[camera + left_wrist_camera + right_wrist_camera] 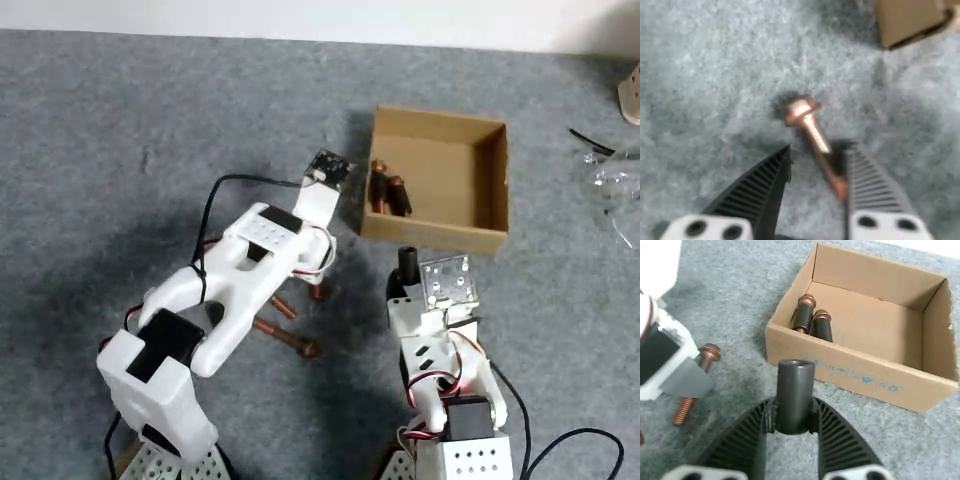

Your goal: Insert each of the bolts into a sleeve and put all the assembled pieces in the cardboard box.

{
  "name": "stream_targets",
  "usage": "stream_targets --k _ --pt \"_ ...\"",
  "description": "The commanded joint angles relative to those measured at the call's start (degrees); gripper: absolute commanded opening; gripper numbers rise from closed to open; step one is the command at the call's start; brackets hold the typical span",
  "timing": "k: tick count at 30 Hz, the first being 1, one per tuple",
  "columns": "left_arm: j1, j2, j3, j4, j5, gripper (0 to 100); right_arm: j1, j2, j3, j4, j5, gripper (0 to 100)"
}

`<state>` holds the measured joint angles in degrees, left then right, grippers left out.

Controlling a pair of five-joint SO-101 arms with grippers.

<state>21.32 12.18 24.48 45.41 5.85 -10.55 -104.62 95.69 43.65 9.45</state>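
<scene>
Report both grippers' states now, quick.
Left gripper: open, jaws either side of a bolt.
Right gripper: closed on a black sleeve.

Copper-coloured bolts [809, 127], a dark grey sleeve [795, 390], a brown cardboard box [840, 371], mottled grey carpet [100, 130] and white arms [240, 280] with ribbed black fingers [765, 185].

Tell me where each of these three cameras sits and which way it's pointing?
High view: fixed above the table, looking down on the left arm, right arm, box and loose bolts.
Left wrist view: on the left arm, looking down through the open left gripper at one bolt.
Right wrist view: on the right arm, looking past the right gripper, shut on a sleeve, towards the box.
Shared: all three show the box.
</scene>
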Motion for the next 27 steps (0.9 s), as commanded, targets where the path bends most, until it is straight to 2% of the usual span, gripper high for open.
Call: stream_targets --k 1,6,13,19,27 --pt "-1.0 -0.4 -1.9 1.1 -1.6 1 0.7 -0.7 3.4 -2.0 -0.2 0.5" --pt "-1.0 -0.8 -1.4 1.1 -6.5 1 0.7 -0.7 3.4 -2.0 -0.2 0.5" --pt "-0.1 -5.9 -1.9 7.6 -10.6 1 0.7 -0.7 3.4 -2.0 -0.2 0.5" --pt "0.1 -26.6 10.3 6.7 -10.7 1 0.7 -0.7 3.4 -2.0 -0.2 0.5" --pt "-0.5 -62.1 35.0 -7.2 -10.7 1 0.4 -0.7 3.5 -2.0 -0.1 0.5"
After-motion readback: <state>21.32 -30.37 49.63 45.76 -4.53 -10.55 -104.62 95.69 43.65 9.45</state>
